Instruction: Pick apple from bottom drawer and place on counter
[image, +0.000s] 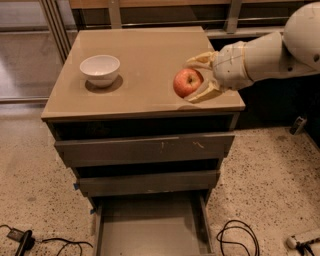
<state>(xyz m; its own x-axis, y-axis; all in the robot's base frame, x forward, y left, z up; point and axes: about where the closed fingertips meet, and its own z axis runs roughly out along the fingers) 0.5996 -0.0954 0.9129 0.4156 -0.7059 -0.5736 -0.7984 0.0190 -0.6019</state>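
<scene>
Apple (187, 83) in gripper (193, 80) over glossy tan counter (150, 55); speckled floor (272, 170) around.

A speckled beige terrazzo floor (270, 165) carries a coiled black cable (235, 237) and a white power strip (302, 241) at lower right. Grey metal uprights (115, 12) stand behind, with a glazed partition (25, 55) to the left.

Counter (145, 55) carries white bowl (100, 69); claw (192, 81) grips apple (186, 83) above right edge.

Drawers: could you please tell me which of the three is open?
The bottom drawer; both upper drawers are shut. The gripper holds the apple over the counter.
</scene>
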